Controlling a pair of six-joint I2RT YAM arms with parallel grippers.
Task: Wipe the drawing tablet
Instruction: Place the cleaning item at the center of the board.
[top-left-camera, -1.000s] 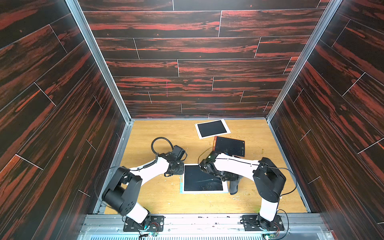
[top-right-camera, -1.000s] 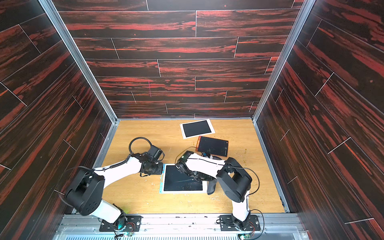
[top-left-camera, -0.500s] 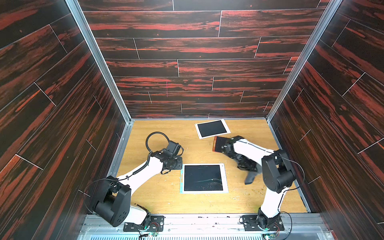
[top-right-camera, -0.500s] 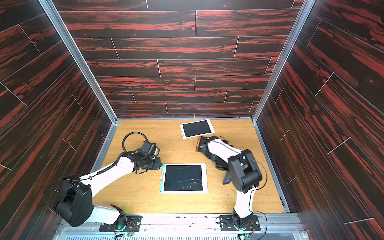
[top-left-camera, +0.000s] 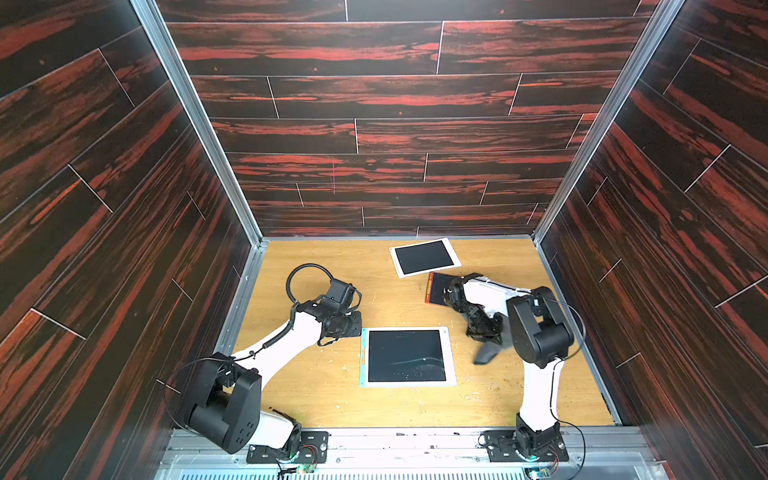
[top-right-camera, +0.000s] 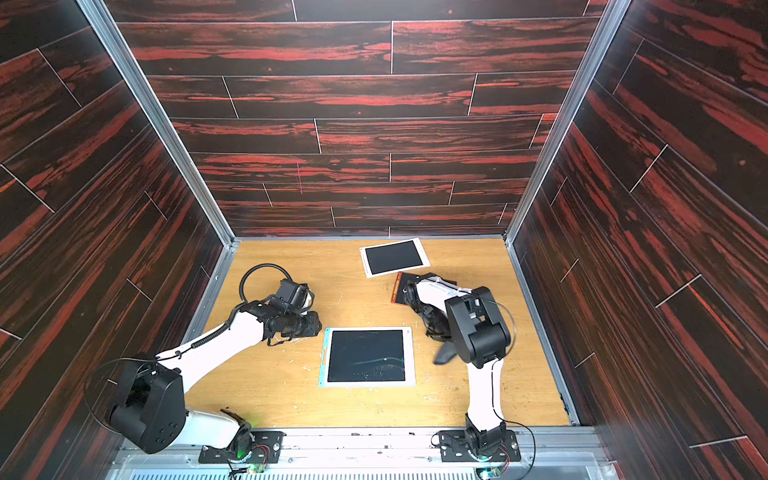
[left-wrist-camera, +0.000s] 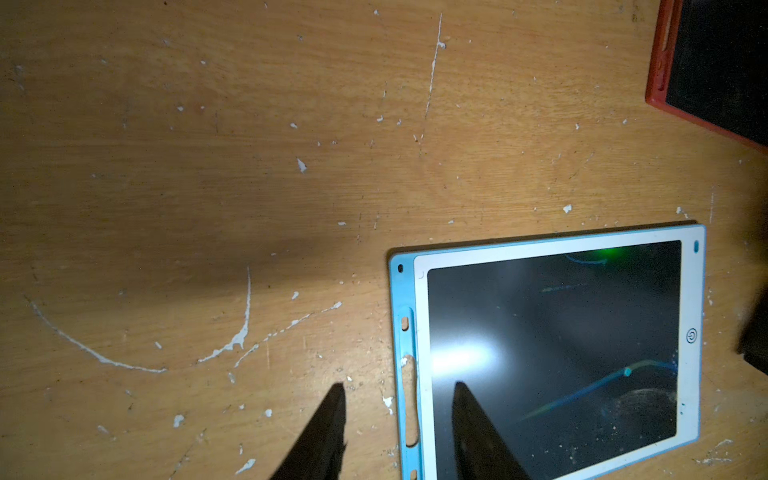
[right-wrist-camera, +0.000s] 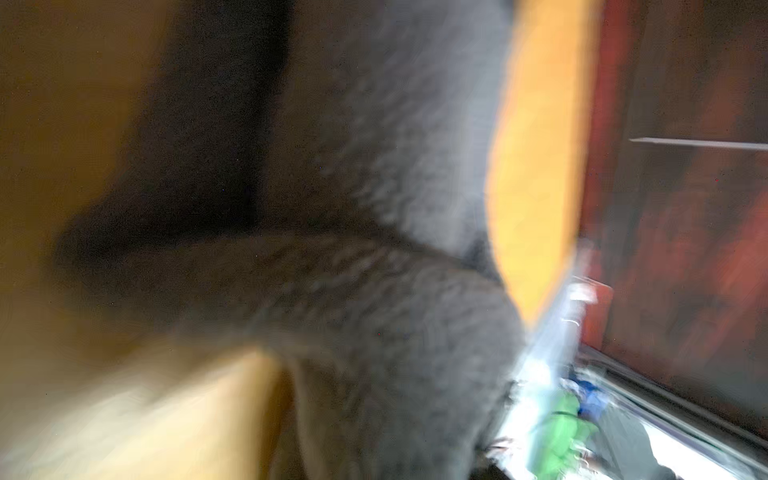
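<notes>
Three tablets lie flat on the tabletop (top-left-camera: 332, 399): a blue tablet (top-left-camera: 406, 356) front and centre between the arms, a white tablet (top-left-camera: 424, 257) at the back, and a red tablet (top-left-camera: 436, 289) close by it, partly under the right arm. The blue tablet looks like the one to wipe. The left wrist view shows a thin blue-green line and a dusty smudge on its screen (left-wrist-camera: 548, 345), so the job seems unfinished.

The left pincer (left-wrist-camera: 399, 386) stands apart and empty, one finger over bare wood, the other over the screen, astride the blue edge. If it drops or swings from there, it could shove the tablet askew or mark the screen.

The right pincer (top-left-camera: 482, 332) hangs to the right of the blue tablet with a grey cloth (top-left-camera: 490, 351) at or just under it. Whether its jaws clamp the cloth or stand apart cannot be told. If the grip is loose, the cloth could fall onto the wood beside the tablet, and a wiping pass would then meet the screen bare. The right arm could also knock the red tablet below it.

The right wrist view is smeared. Grey cloth (right-wrist-camera: 374, 249), some wood, the wall and the metal frame can be made out there, no fingers. The arm hides most of the red tablet in both top views.
</notes>
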